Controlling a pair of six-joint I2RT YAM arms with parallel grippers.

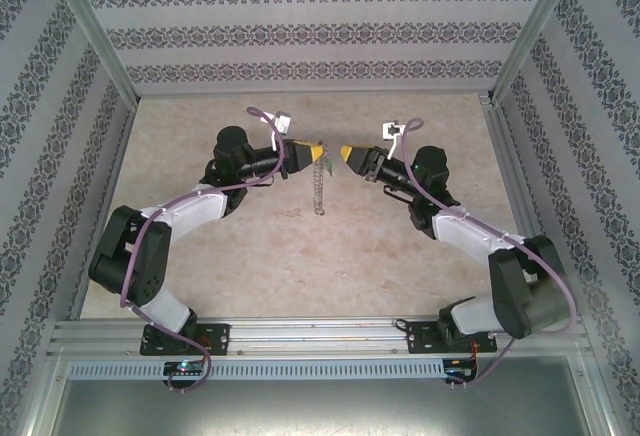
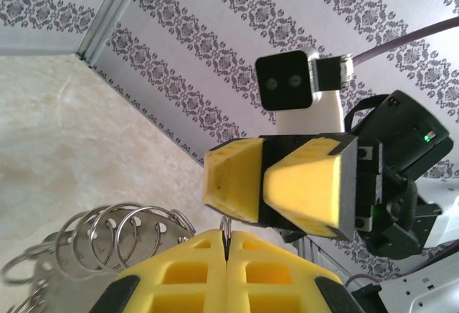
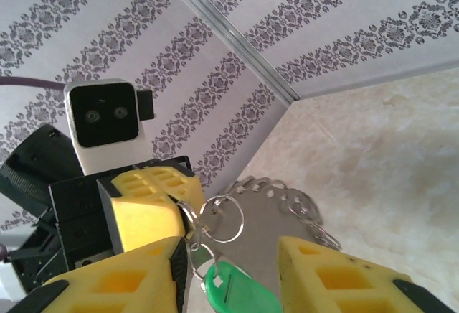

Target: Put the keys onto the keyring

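1. The left gripper (image 2: 226, 241) has its yellow jaws pressed together on a thin wire loop of the keyring (image 3: 269, 228), which hangs from that pinch above the table (image 1: 300, 256). So slight a hold could let the ring twist or slide out if it is nudged.
2. The right gripper (image 3: 229, 252) stands with its jaws apart and nothing clamped. The key (image 3: 240, 293) hangs between them, near the left gripper's tips, green head showing and blade hidden. Whether it already sits on a small loop I cannot tell.
3. Closing here could catch the fringe of small rings (image 3: 297, 202) rather than the key's head, and tangle the lot.
4. The two sets of fingertips are very near each other — a small overshoot would knock them together and set the ring swinging.
5. No brand, label or writing can be read; the key's head shows a pale slot, with no legible text.
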